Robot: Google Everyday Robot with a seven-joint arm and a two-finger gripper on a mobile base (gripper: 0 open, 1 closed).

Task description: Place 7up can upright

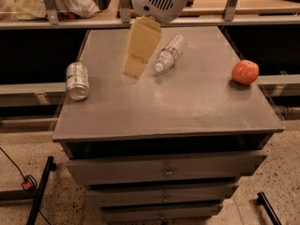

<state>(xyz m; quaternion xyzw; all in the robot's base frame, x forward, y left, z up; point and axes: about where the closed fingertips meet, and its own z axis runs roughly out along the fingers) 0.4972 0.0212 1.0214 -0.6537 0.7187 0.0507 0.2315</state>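
The small silver, green-labelled 7up can (77, 81) lies on its side at the frame's left, at the grey cabinet top's (187, 107) edge, so it is not yet righted. The tan gripper (135, 68) hangs upper centre, well apart from it; whether it is spread or pressed together I cannot tell.

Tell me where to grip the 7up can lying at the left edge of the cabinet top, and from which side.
Best grip the 7up can around the middle of its round wall, coming from above. It lies on its side with one shiny end toward the camera, so the ends offer little hold. The pincer hangs over the cabinet top, between the can and the bottle.
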